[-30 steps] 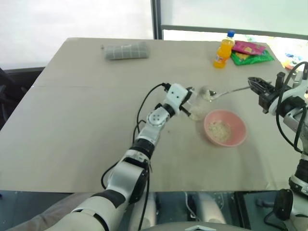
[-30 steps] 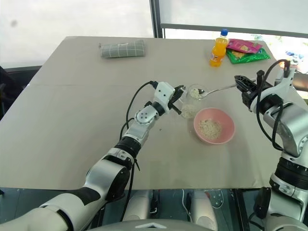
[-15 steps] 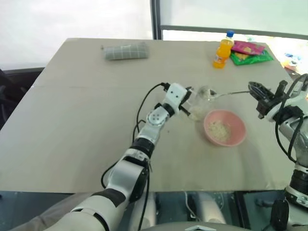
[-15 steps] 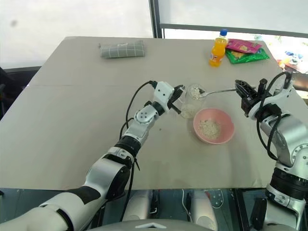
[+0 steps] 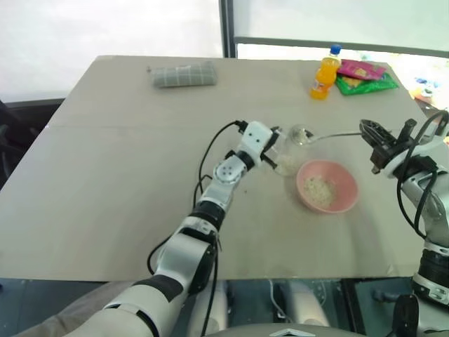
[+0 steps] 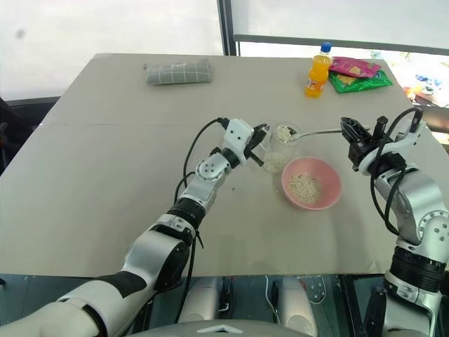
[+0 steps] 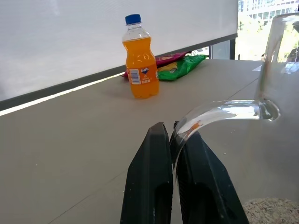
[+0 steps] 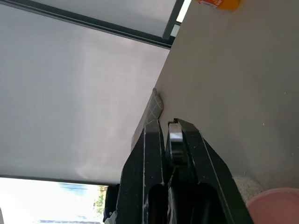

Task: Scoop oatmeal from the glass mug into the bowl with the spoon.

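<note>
The glass mug (image 5: 290, 152) stands just left of the pink bowl (image 5: 345, 200), with pale oatmeal (image 7: 271, 211) at its bottom. My left gripper (image 7: 173, 136) is shut on the mug's clear curved handle (image 7: 219, 111). My right gripper (image 5: 365, 128) is shut on the end of the spoon (image 5: 337, 135), whose thin handle reaches left, nearly level. The scoop (image 6: 284, 131) sits at the mug's mouth with oatmeal in it. More oatmeal (image 6: 306, 187) lies in the bowl.
An orange bottle (image 5: 324, 73) and green and pink snack packets (image 5: 365, 77) sit at the table's far right. A folded grey checked cloth (image 5: 185, 74) lies at the far left. The table's right edge (image 5: 414, 105) runs close to my right arm.
My right wrist has turned and sunk slightly, and the spoon handle now lies flatter. The scoop stays at the mug's mouth. The left gripper and mug have not moved.
</note>
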